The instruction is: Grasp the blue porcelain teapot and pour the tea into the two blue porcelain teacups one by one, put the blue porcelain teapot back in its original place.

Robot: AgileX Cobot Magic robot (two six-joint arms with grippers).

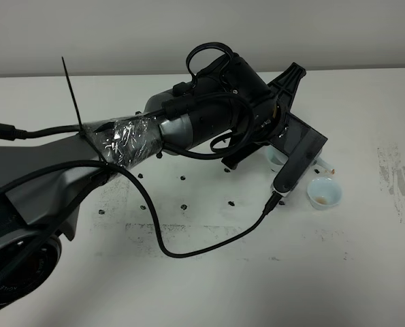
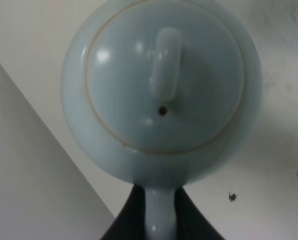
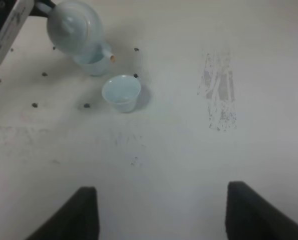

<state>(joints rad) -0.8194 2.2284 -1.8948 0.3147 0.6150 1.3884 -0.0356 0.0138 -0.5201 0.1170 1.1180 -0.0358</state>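
Exterior high, scuffed white table (image 1: 209,286), black specks (image 1: 184,178), pale wall (image 1: 120,34), teapot (image 3: 73,27) near teacup (image 3: 121,92)

Left arm (image 1: 188,126), exterior view: the base link casing (image 1: 32,184) at eight o'clock is smooth mid-grey. Crinkled clear film (image 1: 124,143) wraps the next segment, and a black cable tie (image 1: 69,88) projects from it toward eleven o'clock. The wrist section (image 1: 239,85) is matte black, with a cable loop (image 1: 205,53) at twelve o'clock. A thin black cable (image 1: 153,231) ends in a plug (image 1: 273,202) at a dark grey flat bracket (image 1: 301,153). The right gripper (image 3: 161,189) has two matte black fingers (image 3: 71,215).
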